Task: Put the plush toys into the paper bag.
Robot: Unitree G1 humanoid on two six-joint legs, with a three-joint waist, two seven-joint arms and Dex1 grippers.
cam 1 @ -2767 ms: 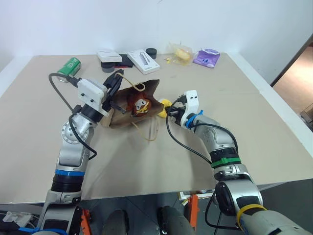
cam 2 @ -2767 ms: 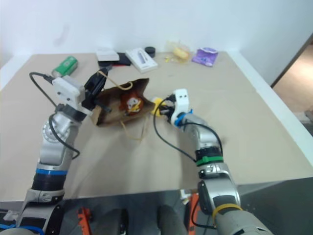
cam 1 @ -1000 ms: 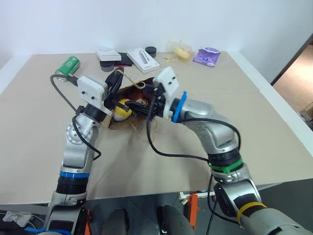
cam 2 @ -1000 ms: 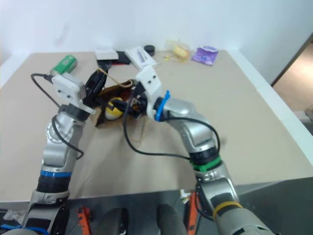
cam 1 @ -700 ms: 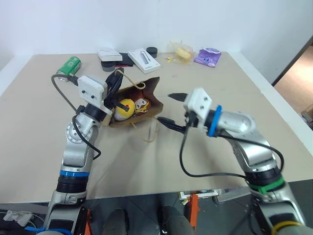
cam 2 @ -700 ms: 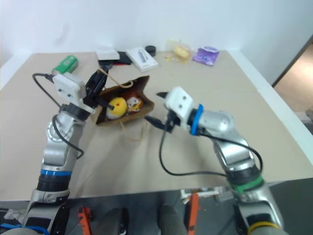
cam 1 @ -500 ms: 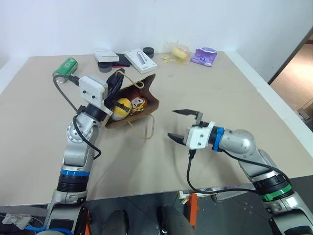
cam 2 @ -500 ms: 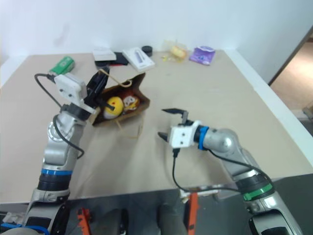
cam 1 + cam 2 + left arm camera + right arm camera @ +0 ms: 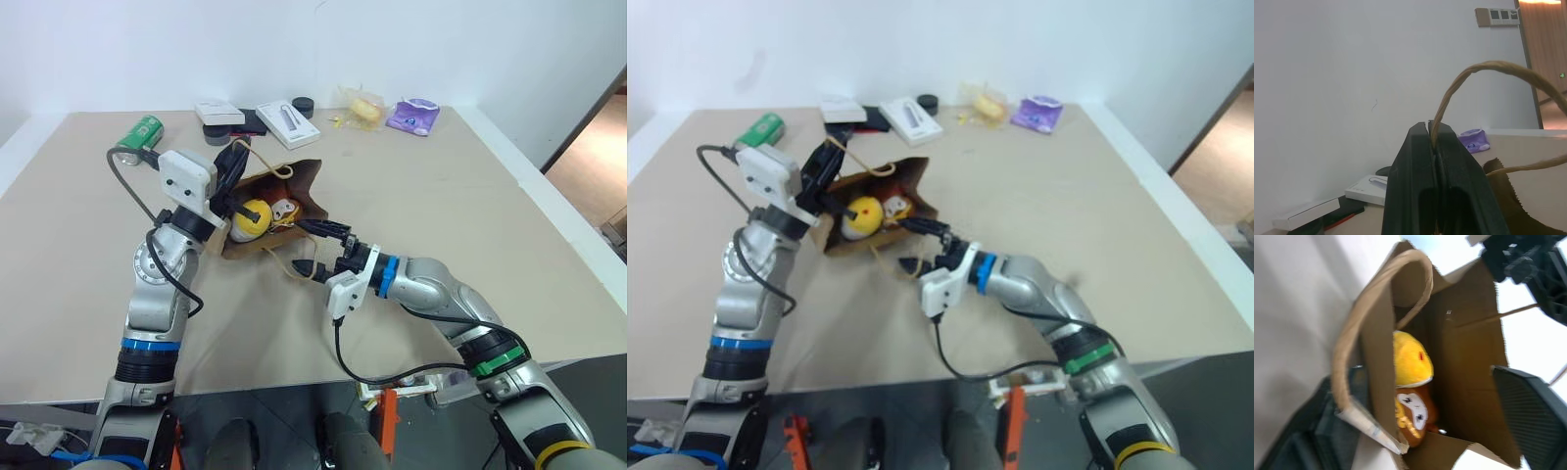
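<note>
Inside the bag (image 9: 294, 196), on the table (image 9: 470, 215): chick (image 9: 257, 215) and squirrel (image 9: 285, 210). Left gripper (image 9: 1433, 142) pinches a cord handle (image 9: 1484, 71). Right gripper (image 9: 313, 247) spread at the bag's mouth, empty.

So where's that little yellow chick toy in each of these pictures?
Left eye view: the yellow chick sits inside the paper bag, at its open mouth.
Right eye view: the same spot, in the bag's mouth.
Left wrist view: I can't make out the chick here.
Right wrist view: it lies deep in the bag, against the brown plush.
Shared landmark: the bag's cord handle, pinched by the left gripper.
</note>
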